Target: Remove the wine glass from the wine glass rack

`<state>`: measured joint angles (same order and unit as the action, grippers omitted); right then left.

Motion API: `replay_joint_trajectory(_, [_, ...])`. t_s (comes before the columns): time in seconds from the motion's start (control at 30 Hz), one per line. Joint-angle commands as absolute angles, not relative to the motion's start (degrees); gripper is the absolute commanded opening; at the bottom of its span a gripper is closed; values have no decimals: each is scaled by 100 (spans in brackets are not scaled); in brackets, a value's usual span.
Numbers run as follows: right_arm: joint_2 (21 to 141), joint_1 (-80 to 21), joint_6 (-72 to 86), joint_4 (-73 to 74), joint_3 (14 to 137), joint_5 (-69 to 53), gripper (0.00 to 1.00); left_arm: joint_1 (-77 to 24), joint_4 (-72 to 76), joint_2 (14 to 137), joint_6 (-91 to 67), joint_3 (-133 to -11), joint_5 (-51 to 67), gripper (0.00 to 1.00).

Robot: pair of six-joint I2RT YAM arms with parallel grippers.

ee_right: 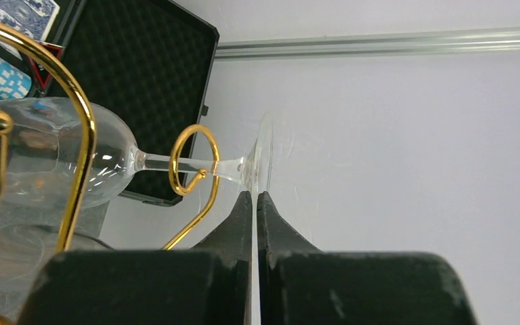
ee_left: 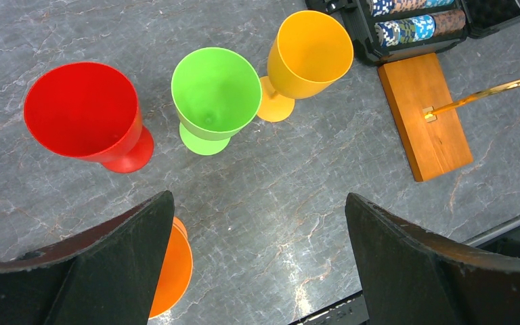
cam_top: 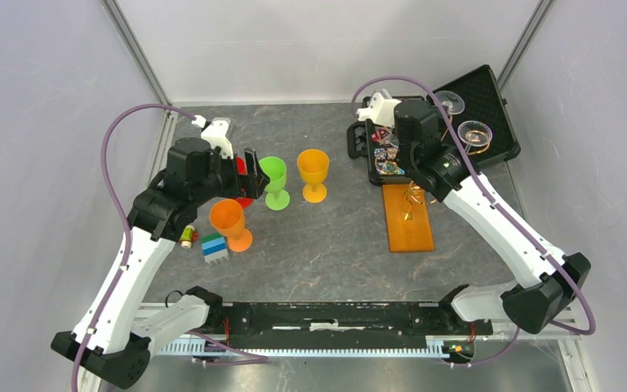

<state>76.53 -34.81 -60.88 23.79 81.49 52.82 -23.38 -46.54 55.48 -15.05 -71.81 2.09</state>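
In the right wrist view a clear wine glass (ee_right: 54, 152) lies on its side. Its stem (ee_right: 156, 161) runs through a gold spiral curl (ee_right: 193, 162) of the wine glass rack. My right gripper (ee_right: 254, 198) is shut on the thin edge of the glass's round foot (ee_right: 265, 145). From above, the rack's orange-brown wooden base (cam_top: 408, 219) lies under the right arm, and its gold wire (ee_left: 487, 95) also shows in the left wrist view. Far from the rack, my left gripper (ee_left: 257, 203) hangs open and empty over the table among coloured goblets.
Red (ee_left: 84, 112), green (ee_left: 215, 91), yellow (ee_left: 308, 47) and orange (ee_left: 169, 271) plastic goblets stand on the left half of the table. An open black case (cam_top: 478, 106) with poker chips (ee_left: 413, 27) sits behind the rack, which holds clear glasses (cam_top: 475, 135). A striped block (cam_top: 214, 247) lies near the orange goblet.
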Motion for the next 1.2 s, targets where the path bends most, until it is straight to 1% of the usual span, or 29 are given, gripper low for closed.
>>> replay_joint_trajectory(0.0, [7320,-3469,-6218,2098,8147,5607,0,-2317,-4438,5491,-1300,-7181,326,100])
replay_joint_trajectory(0.17, [7181,-3471,-6100,2382,8147,5457,0,-2314,-4421,5510,-1303,-7182,342,100])
replay_joint_trajectory(0.3, [7015,-3471,-5853,2685,8178,4998,0,-2313,-4412,5527,-1318,-7187,366,100])
replay_joint_trajectory(0.77, [6887,-3489,-5296,2694,8341,3734,0,-2317,-4401,5537,-1345,-7231,378,100])
replay_joint_trajectory(1.17, [7007,-3715,-5510,1709,8157,4135,0,-2314,-4371,5510,-1371,-7225,370,100])
